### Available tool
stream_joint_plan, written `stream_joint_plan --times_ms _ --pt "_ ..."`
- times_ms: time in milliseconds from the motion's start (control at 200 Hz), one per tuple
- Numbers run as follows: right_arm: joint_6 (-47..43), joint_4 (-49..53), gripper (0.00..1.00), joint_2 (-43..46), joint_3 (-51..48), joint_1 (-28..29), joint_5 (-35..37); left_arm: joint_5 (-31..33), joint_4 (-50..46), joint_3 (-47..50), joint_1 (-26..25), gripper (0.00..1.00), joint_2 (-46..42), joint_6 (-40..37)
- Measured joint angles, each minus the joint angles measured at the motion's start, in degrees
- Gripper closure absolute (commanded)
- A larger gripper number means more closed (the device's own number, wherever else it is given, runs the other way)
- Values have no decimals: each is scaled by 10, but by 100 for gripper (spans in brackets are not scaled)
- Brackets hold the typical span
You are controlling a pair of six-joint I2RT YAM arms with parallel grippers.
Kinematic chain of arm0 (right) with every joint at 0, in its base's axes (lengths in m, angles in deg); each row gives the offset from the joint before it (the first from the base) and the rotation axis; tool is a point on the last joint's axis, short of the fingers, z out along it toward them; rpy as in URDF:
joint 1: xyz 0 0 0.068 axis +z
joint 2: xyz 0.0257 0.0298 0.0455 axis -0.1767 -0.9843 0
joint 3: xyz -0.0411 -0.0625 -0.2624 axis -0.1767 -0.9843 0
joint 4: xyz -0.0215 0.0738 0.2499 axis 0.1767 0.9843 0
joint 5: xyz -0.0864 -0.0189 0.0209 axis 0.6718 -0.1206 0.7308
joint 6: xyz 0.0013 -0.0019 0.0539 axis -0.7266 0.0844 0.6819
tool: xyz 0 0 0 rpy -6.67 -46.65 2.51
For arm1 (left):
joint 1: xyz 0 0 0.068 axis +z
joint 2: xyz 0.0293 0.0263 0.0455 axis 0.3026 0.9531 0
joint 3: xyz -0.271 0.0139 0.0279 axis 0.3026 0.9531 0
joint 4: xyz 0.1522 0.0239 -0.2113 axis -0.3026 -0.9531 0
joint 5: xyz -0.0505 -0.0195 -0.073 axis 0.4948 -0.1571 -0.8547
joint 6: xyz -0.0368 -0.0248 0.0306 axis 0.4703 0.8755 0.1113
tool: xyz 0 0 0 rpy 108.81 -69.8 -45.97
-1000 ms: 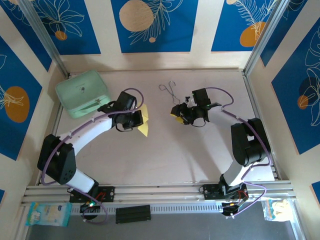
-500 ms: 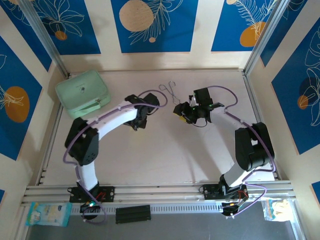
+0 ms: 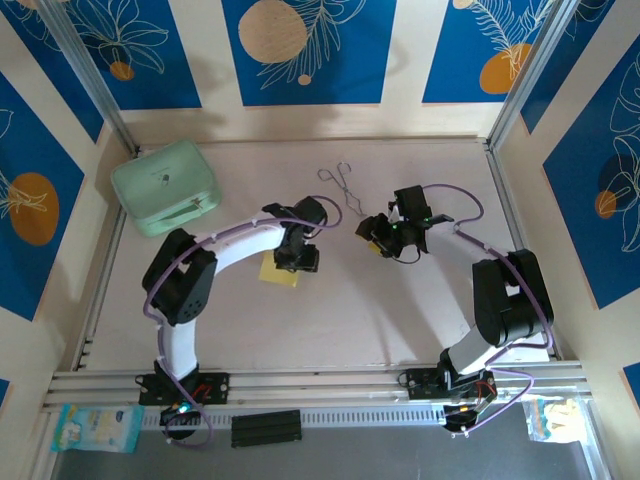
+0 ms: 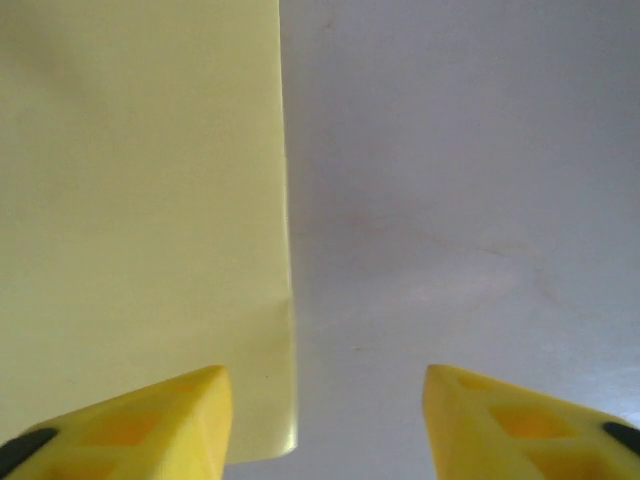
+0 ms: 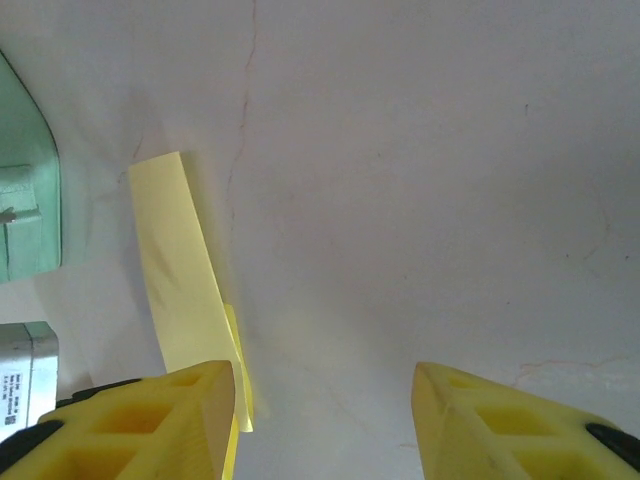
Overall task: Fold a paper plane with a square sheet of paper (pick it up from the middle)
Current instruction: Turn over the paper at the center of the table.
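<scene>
The square sheet of paper [image 3: 277, 271], yellow and folded, lies flat on the table just left of the left gripper [image 3: 299, 256]. In the left wrist view the paper [image 4: 140, 200] covers the left half. Its straight right edge runs down between the open yellow fingers, and the left gripper [image 4: 325, 405] holds nothing. The right gripper [image 3: 369, 234] hovers over bare table to the right, open and empty. In the right wrist view the paper [image 5: 180, 265] is a narrow strip running behind the left finger of that gripper [image 5: 325, 410].
A mint-green rounded case [image 3: 165, 187] sits at the far left of the table; its edge [image 5: 25, 190] also shows in the right wrist view. Thin metal tongs [image 3: 341, 183] lie at the back middle. Metal rails border the table at both sides.
The left arm swung right and toward the table's middle. Its gripper opened and let go of the yellow paper, which now lies on the table. The right gripper shifted slightly.
</scene>
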Motion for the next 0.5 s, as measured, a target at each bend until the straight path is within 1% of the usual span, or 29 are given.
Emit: stream_joint_plan --times_ms 100,210,350,430,500 --pt "-4 -3 54 -10 7 13 -5 -49 44 42 30 38 -42 16" --pt "-15 -5 58 -45 33 47 -17 -76 93 99 72 33 -104 40" --pt "-30 -5 62 -100 81 112 -32 -82 137 182 133 22 -181 76" --pt "-47 -4 67 -131 113 149 -42 -82 156 231 167 14 -217 91" --pt "-60 4 71 -155 142 176 -50 -81 168 271 192 9 -248 107"
